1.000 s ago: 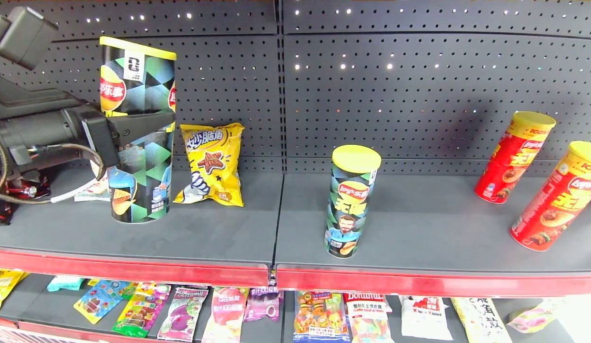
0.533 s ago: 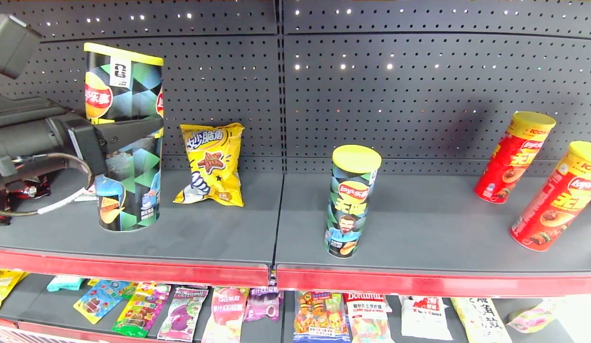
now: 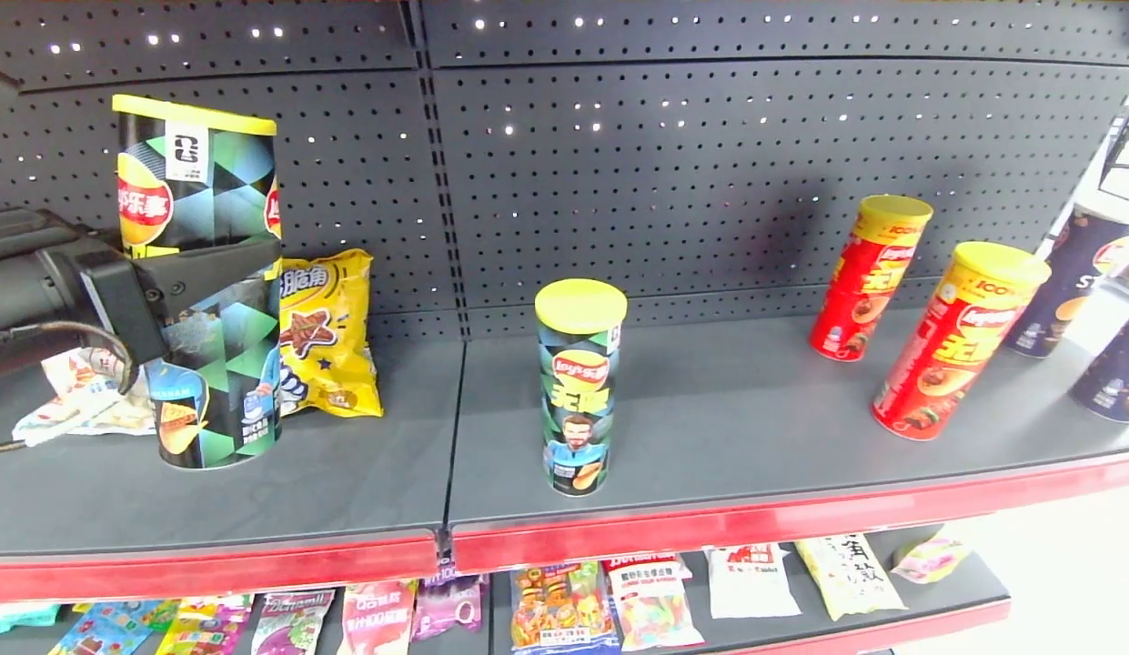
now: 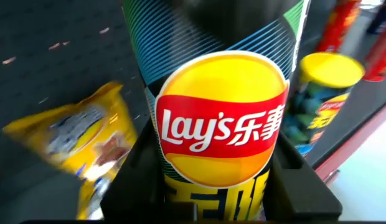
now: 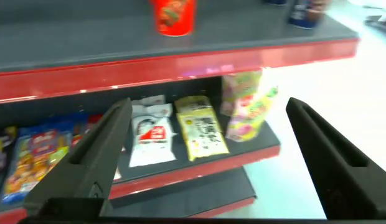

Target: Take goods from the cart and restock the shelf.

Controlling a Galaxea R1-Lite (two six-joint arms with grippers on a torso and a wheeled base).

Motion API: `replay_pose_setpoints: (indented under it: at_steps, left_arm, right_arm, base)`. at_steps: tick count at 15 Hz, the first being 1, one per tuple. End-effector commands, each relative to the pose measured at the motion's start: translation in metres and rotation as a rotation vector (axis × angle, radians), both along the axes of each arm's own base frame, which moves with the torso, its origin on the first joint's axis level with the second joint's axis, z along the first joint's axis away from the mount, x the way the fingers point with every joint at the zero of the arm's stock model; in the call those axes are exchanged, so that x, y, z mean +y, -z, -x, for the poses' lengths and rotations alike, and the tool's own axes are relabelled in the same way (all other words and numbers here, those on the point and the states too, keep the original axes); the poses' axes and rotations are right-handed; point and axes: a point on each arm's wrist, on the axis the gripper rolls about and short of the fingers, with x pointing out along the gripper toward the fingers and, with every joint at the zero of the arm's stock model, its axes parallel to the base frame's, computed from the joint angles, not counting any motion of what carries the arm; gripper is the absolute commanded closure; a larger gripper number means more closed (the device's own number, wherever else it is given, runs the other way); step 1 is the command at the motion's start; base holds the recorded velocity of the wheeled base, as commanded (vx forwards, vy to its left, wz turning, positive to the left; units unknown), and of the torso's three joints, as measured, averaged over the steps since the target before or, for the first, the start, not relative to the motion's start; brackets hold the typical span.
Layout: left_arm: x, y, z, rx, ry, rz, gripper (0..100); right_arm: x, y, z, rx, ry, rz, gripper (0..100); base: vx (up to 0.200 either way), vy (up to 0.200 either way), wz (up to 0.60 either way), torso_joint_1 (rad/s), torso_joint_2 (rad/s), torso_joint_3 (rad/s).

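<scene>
A tall chip can with a green-black pattern and yellow rim stands upright at the left of the dark shelf. My left gripper is shut on its middle, coming in from the left. The can's base is at or just above the shelf board; I cannot tell if it touches. In the left wrist view the can sits between my left gripper's fingers. My right gripper is open and holds nothing, hanging in front of the lower shelf.
A yellow snack bag leans just behind the held can. A smaller green can stands mid-shelf, two red cans farther right, dark blue cans beyond. White packets lie at far left. Snack packs fill the lower shelf.
The head view has swung right, so everything sits further left in the picture. Against the shelf, my left gripper has brought the can lower and nearer the front, now overlapping the yellow bag.
</scene>
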Motion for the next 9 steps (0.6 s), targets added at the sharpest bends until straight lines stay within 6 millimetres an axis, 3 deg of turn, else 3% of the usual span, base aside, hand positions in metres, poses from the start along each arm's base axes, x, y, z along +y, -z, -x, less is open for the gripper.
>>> replay_pose_setpoints:
  at_steps: [1, 4, 7, 9]
  left_arm:
    - [0.002, 0.000, 0.001, -0.003, -0.009, 0.001, 100]
    - [0.000, 0.007, -0.010, 0.035, -0.007, -0.004, 100]
    - [-0.004, 0.021, -0.036, 0.091, 0.005, -0.009, 100]
    - [-0.006, 0.024, -0.047, 0.081, 0.009, -0.006, 100]
  right_arm:
    - [0.000, 0.000, 0.000, 0.005, 0.000, 0.000, 0]
    - [0.000, 0.000, 0.000, 0.001, -0.004, -0.014, 0]
    - [0.000, 0.000, 0.000, -0.012, -0.014, -0.075, 0]
    - [0.003, 0.000, -0.001, -0.009, -0.137, -0.098, 0]
  base:
    - [0.000, 0.000, 0.00, 0.000, 0.00, 0.000]
    - [0.000, 0.000, 0.00, 0.000, 0.00, 0.000]
    - [0.000, 0.000, 0.00, 0.000, 0.00, 0.000]
    - [0.000, 0.000, 0.00, 0.000, 0.00, 0.000]
